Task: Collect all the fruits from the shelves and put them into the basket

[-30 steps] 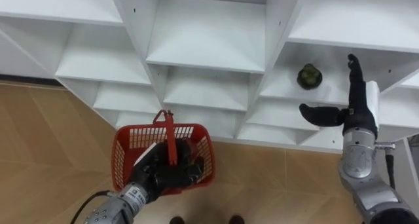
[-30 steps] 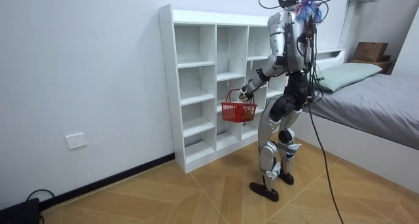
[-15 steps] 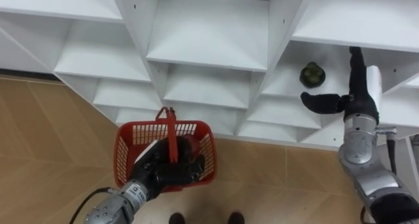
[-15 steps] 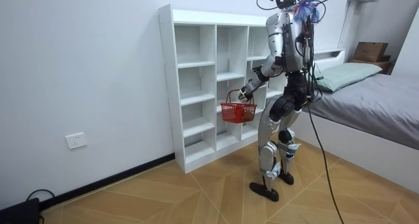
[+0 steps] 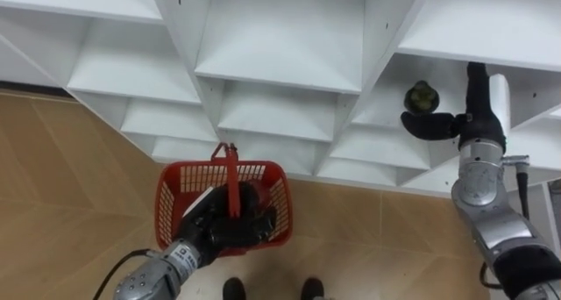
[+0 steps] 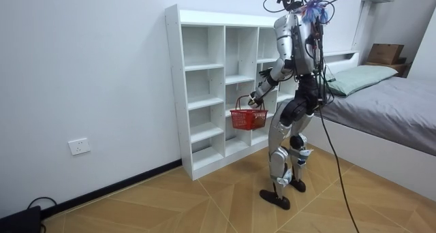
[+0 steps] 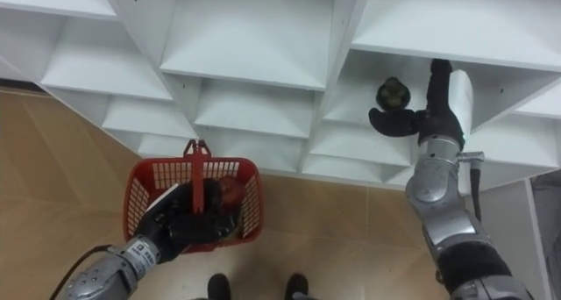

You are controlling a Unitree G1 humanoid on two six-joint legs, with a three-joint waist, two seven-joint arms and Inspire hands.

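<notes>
Right hand (image 5: 473, 129): spread, fingers straight and raised just beside the fruit, thumb stretched out just below it; holding nothing; contact with the fruit impossible to tell.
Fruit (image 5: 421, 96): dark green and knobbly, sitting in the closet's right column, in the gap between thumb and fingers, not yet gripped.
Shelf (image 5: 381, 111): white, carrying the fruit.
Basket (image 5: 168, 214): red, hanging low before the closet's middle column, well apart from the fruit; something reddish inside, too hidden to name.
Left hand (image 5: 219, 228): curled round the basket's upright handle (image 5: 230, 182).
Closet (image 6: 204, 90): white, open-fronted, against the wall; faced at close range from the wooden floor (image 5: 70, 177), with a bed (image 6: 402, 103) behind.
Step in hand: by the look of it, reaching for the fruit, grasp not yet closed.
Next move: likely closing thumb and fingers round the fruit without nudging it deeper, lifting it clear of the shelf edge, then carrying it left and down over the basket.
</notes>
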